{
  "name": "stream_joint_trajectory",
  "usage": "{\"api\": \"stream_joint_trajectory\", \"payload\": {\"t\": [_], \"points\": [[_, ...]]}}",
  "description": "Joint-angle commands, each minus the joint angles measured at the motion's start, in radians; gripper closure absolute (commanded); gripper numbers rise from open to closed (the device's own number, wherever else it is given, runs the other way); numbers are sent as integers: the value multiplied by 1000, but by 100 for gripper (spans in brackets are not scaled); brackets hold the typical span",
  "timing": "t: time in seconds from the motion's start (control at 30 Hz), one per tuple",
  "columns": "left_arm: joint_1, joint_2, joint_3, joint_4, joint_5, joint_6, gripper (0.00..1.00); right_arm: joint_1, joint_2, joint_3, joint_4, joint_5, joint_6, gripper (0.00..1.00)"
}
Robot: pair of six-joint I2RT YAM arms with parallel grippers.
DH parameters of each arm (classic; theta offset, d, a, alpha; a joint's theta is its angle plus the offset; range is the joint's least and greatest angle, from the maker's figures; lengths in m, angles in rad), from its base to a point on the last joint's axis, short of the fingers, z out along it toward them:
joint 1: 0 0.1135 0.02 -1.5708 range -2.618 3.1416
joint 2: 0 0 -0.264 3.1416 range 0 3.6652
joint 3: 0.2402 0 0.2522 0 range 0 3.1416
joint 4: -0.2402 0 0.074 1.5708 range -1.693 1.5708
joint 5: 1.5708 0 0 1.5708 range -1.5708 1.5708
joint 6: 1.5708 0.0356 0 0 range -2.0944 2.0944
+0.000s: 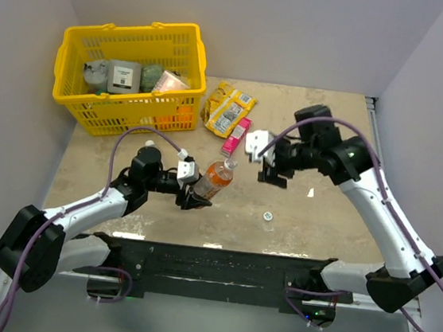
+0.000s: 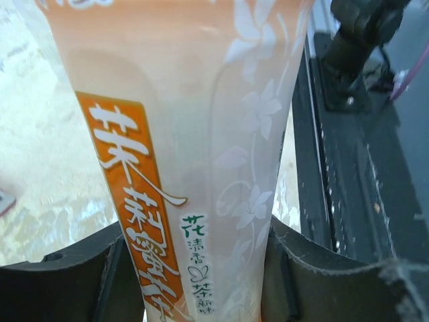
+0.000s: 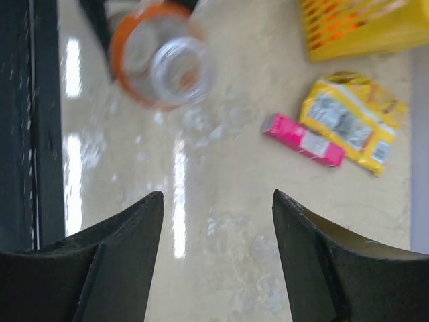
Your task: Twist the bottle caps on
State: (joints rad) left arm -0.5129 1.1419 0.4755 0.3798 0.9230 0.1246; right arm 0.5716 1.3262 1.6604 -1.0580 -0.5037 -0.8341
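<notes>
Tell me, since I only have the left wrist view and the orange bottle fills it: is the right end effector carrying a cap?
Observer: No. The right end effector is open and empty.
Operator: Where is a cap, then?
Observer: One cap lies on the table, right of the orange bottle in the top view.
Operator: Is the bottle's mouth bare?
Observer: Yes, the right wrist view shows its mouth open, no cap on it.
</notes>
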Motion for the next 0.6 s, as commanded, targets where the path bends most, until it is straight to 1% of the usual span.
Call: {"api": "stream_joint_trajectory", "payload": {"t": [0.0, 0.03, 0.1, 0.13, 0.17, 0.23, 0.3, 0.37, 0.4, 0.43, 0.47, 0.5, 0.53, 0.57], "points": [[11, -28, -37, -4, 2, 130, 100, 17, -7, -226, -155, 74, -444, 34], [13, -30, -41, 19, -3, 116, 100, 20, -10, -297, -157, 86, -485, 35], [16, -33, -60, 65, -12, 77, 100, 33, -15, -355, -195, 132, -577, 37], [14, -34, -72, 123, -16, 60, 100, 34, -15, -410, -198, 149, -642, 39], [16, -36, -96, 157, -21, 26, 100, 37, -18, -438, -200, 175, -675, 40], [16, -39, -120, 242, -41, 4, 100, 45, -25, -506, -169, 194, -741, 41], [17, -42, -146, 280, -76, -20, 100, 59, -21, -528, -108, 197, -744, 41], [25, -45, -152, 288, -75, -32, 100, 62, 14, -489, -53, 168, -627, 41], [27, -53, -150, 278, -73, -33, 100, 62, 42, -449, 2, 119, -549, 42], [28, -57, -152, 256, -72, -31, 100, 60, 104, -350, 10, 100, -405, 46], [27, -60, -156, 246, -67, -25, 100, 60, 149, -291, -2, 85, -364, 49], [27, -60, -159, 242, -66, -25, 100, 62, 184, -228, -63, 65, -343, 55], [25, -57, -164, 242, -65, -25, 100, 66, 215, -115, -86, -5, -315, 63], [24, -54, -169, 245, -67, -31, 100, 77, 264, -72, -88, -22, -281, 64]]}}
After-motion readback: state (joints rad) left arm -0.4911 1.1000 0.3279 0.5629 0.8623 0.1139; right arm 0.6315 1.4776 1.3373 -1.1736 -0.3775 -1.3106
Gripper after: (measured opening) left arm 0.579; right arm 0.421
